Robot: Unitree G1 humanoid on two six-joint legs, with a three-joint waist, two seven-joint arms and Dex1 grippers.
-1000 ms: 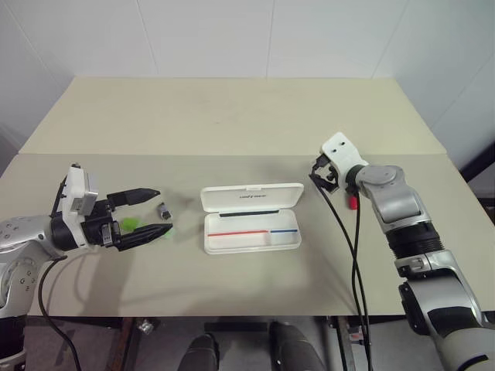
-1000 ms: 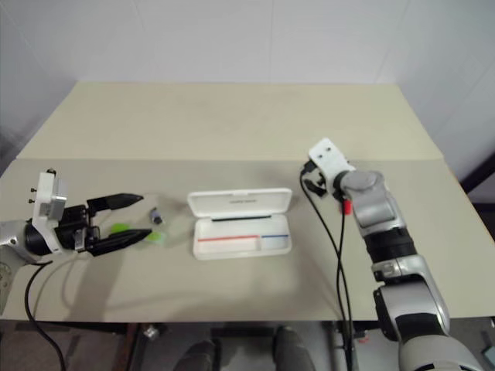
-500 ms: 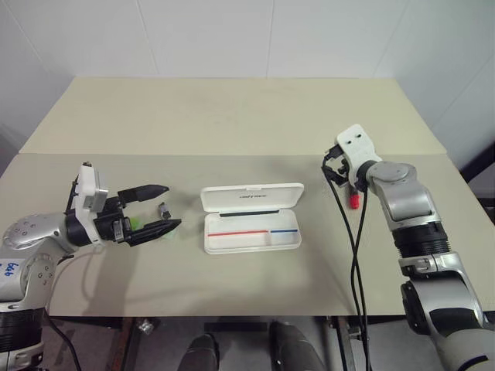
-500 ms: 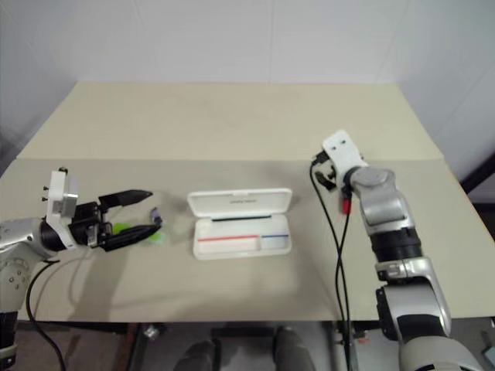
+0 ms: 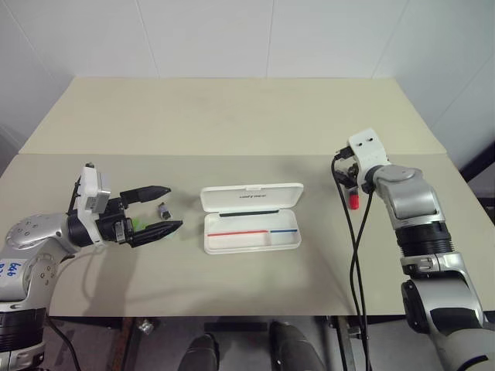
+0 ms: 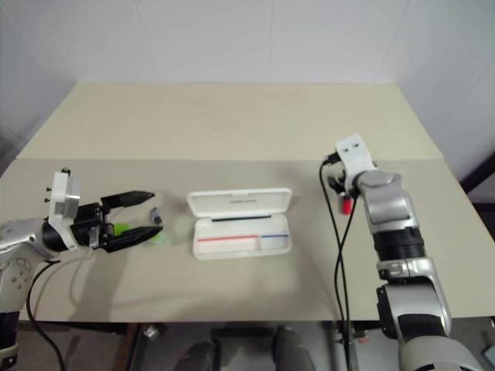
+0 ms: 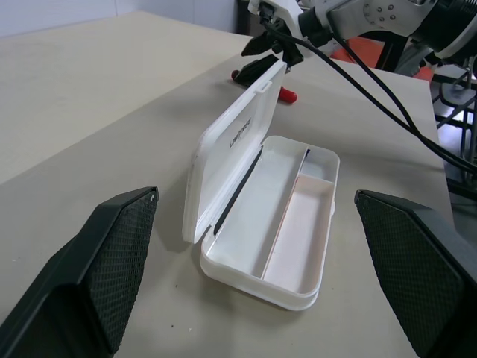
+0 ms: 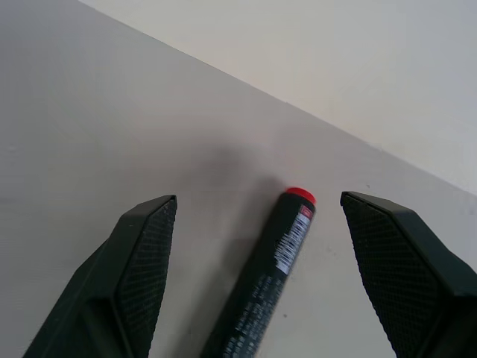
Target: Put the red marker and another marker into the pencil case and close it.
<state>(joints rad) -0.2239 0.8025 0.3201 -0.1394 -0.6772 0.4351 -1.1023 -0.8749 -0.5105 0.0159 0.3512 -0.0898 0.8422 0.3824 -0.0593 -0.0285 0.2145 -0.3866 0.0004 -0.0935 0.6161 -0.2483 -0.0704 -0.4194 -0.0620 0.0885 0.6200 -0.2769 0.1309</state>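
- The pencil case (image 5: 251, 219) lies open near the middle of the beige table (image 5: 232, 116), its lid tipped up toward the far side; the tray shows a thin red line and a blue line, and it holds no marker.
- The red marker (image 5: 353, 200) lies on the table to the right of the case, well apart from it — from the head camera only its red end peeks out beside the right arm's cables.
- The right gripper (image 8: 257, 287) hangs over that marker with its two black fingers spread wide; in the right wrist view the marker's dark barrel with a printed label and its red tip (image 8: 299, 195) lie between the fingers, neither of which touches it.
- The lime-green marker (image 6: 124, 229) lies on the table left of the case, partly hidden behind the left gripper's fingers.
- The left gripper (image 5: 161, 209) is level above the table, pointing toward the case, its fingers wide apart and holding nothing — the green marker sits just below and between them.
- A small dark grey stub (image 5: 164, 209) rests on the table between the left gripper's fingertips and the case, touching neither.
- In the left wrist view the open case (image 7: 268, 216) is framed between the two black fingers (image 7: 112, 261).
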